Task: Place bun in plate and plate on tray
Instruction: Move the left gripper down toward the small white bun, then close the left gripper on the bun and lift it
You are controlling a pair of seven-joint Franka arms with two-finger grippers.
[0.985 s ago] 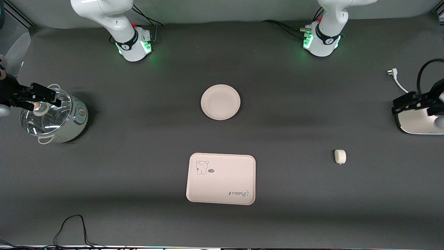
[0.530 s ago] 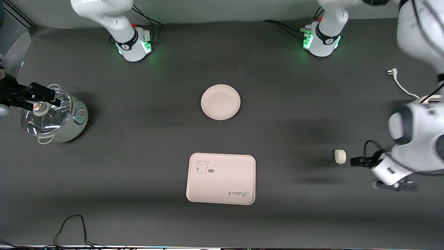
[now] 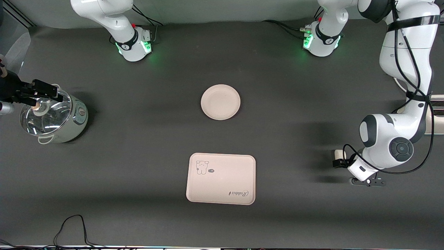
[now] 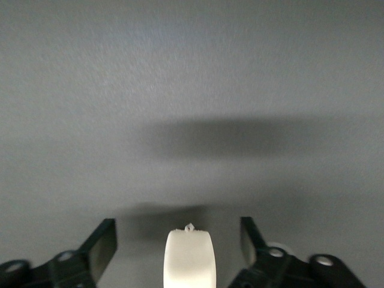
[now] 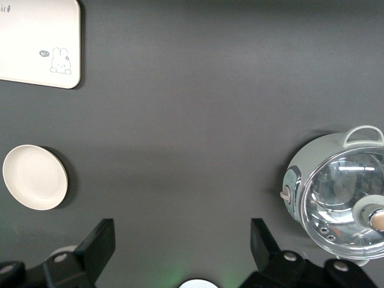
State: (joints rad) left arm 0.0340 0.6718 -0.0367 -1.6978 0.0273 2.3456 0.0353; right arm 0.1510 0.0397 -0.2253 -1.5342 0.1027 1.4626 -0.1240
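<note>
My left gripper (image 4: 177,252) is low at the left arm's end of the table, jaws spread on either side of the bun (image 4: 189,259), not touching it. The plate (image 3: 220,102) lies bare mid-table, well apart from that gripper. The tray (image 3: 221,178), lettered "Rabbit" beside a rabbit drawing, sits nearer the front camera than the plate. My right gripper (image 3: 39,93) waits with jaws wide over a glass-lidded cooker (image 3: 53,116).
</note>
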